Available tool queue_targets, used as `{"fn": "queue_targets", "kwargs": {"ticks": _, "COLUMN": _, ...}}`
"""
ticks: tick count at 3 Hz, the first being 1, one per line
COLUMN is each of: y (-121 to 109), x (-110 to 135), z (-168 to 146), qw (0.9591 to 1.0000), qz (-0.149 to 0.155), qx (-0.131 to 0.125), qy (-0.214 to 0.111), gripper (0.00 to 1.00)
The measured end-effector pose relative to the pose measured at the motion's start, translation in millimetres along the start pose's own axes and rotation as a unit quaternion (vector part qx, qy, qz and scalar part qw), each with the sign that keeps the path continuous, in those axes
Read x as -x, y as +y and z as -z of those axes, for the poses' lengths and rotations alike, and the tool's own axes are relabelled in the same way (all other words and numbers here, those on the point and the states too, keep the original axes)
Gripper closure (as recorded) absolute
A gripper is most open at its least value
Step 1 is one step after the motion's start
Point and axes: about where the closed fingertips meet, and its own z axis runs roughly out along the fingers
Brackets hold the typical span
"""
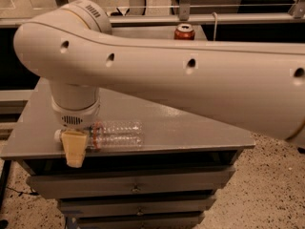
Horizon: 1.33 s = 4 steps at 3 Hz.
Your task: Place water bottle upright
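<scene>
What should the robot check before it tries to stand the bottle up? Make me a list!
1. Is the water bottle upright? Not ok: it lies on its side, with its cap end to the left.
2. Is the gripper at the bottle? Ok: it hangs at the cap end, by the table's front edge.
3. Does the gripper have firm hold of the bottle? Cannot tell: the arm's wrist hides the contact.
4. Is the bottle safely on the table? Ok, but it lies close to the front edge, so take care.
5. Is the soda can out of the way? Ok: it stands at the back, well apart from the bottle.
</scene>
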Motion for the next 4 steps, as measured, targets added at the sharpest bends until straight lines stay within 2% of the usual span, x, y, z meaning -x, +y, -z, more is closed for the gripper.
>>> {"fn": "queue_targets", "kwargs": {"ticks": 3, "y": -12, "x": 3, "z": 19, "qw": 0.9998, "qz": -0.003, "qx": -0.013, "qy": 0.013, "gripper": 0.88}}
{"fn": "queue_targets", "kwargs": {"ticks": 4, "y": -25, "x": -4, "z": 36, "qw": 0.9993, "qz": -0.008, "qx": -0.021, "qy": -0.031, "gripper": 1.00}}
